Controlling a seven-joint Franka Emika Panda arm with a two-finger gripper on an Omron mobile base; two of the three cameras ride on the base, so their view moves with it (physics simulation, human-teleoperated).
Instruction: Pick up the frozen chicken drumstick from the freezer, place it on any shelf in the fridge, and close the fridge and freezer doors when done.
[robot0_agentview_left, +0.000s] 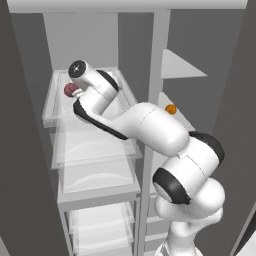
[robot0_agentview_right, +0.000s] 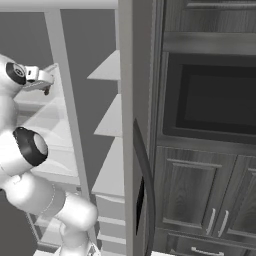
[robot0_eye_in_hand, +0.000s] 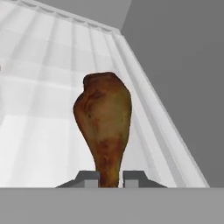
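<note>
Drumstick: frozen chicken drumstick (robot0_eye_in_hand: 104, 124) held by its narrow end, over the clear ribbed shelf (robot0_eye_in_hand: 39, 109) in the freezer (robot0_agentview_left: 35, 150).
Gripper: gripper (robot0_eye_in_hand: 109, 178), its 2 fingertips pinching the drumstick.
Fridge: fridge (robot0_agentview_left: 200, 100) holds a small orange thing (robot0_agentview_left: 171, 109).

drumstick (robot0_eye_in_hand: 104, 124) in the claw (robot0_eye_in_hand: 109, 177) over the freezer's top shelf (robot0_eye_in_hand: 39, 96), fridge (robot0_agentview_left: 185, 100) to the right
</note>
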